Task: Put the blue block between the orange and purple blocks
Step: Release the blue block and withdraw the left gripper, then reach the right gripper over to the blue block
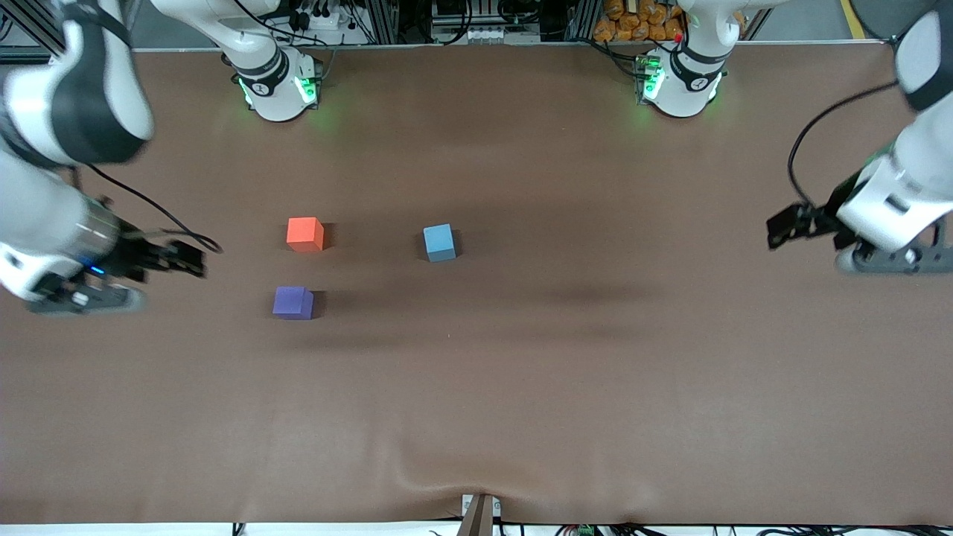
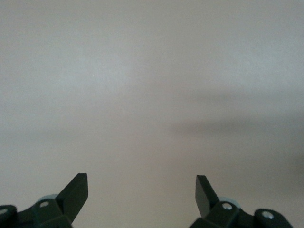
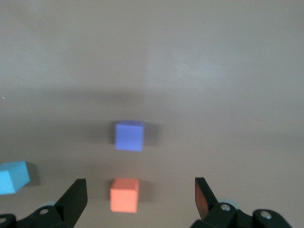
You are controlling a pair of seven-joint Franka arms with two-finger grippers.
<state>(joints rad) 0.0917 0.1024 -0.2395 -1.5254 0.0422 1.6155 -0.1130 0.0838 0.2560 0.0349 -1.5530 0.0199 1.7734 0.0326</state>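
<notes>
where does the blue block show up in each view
Front view: blue block sits on the brown table, beside the orange block, toward the left arm's end.
Left wrist view: not in it; only bare table.
Right wrist view: at the picture's edge, partly cut off.
Shared landmark: the orange block, with the purple block close by.

surface: table covered by brown cloth, wrinkled at the camera-side edge | top edge: metal framing and cabling seen | orange bags stacked there | light: soft, even, faint shadows cast
</notes>
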